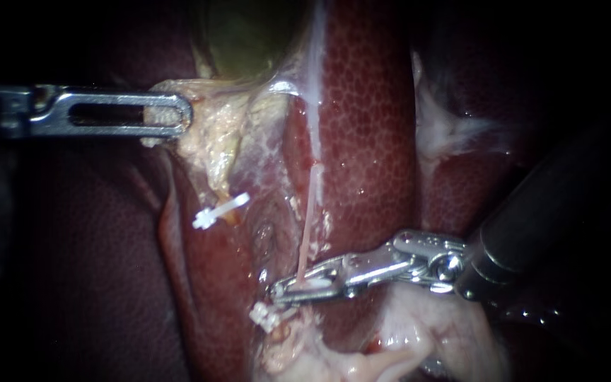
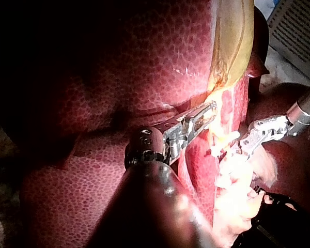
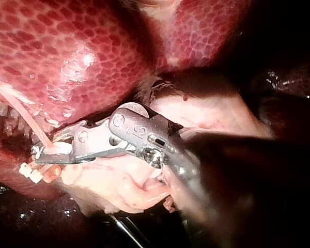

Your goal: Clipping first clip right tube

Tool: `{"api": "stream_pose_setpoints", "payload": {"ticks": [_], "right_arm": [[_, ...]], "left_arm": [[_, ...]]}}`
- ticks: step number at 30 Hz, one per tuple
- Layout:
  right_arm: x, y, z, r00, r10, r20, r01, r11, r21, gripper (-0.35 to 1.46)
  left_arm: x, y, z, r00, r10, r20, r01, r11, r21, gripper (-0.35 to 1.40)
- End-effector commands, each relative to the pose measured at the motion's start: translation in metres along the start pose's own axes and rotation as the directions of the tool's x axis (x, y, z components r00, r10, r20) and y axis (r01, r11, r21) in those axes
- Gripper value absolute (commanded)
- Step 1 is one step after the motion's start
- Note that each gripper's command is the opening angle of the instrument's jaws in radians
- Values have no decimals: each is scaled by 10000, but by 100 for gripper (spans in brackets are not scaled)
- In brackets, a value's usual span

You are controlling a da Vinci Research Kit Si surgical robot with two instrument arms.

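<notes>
- right instrument [image 1: 286, 288]: its dark shaft is closest to the lens and comes in over the lower right of the liver [image 1: 369, 127]. Tool is clamped on the right tube [image 1: 310, 212], jaws nearly together, with a white clip [image 1: 314, 284] seated between them.
- right tube: thin, pink and taut. It runs down the liver's central groove straight into that tool. The right wrist view also shows it entering between the jaws.
- left instrument [image 1: 178, 113]: slotted tool clamped on pale tissue [image 1: 210, 134] just under the gallbladder [image 1: 249, 35], near the liver's upper edge.
- upper clip [image 1: 220, 210]: white, on the strand beside the right tube, on the left instrument's side.
- lower clip [image 1: 264, 316]: white, just beneath the right tool's tip. Can't tell if they touch.
</notes>
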Motion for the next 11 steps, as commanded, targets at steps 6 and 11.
{"api": "stream_pose_setpoints", "payload": {"ticks": [6, 11], "right_arm": [[0, 0, 0, 10000, 5, -1, -5, 10000, -2, -35], [0, -1, -1, 10000, 62, 5, -62, 10000, 3, -35]], "left_arm": [[0, 0, 0, 10000, -1, 21, 1, 10000, -28, -35], [1, 0, 1, 10000, 2, 28, -2, 10000, -36, -35]]}}
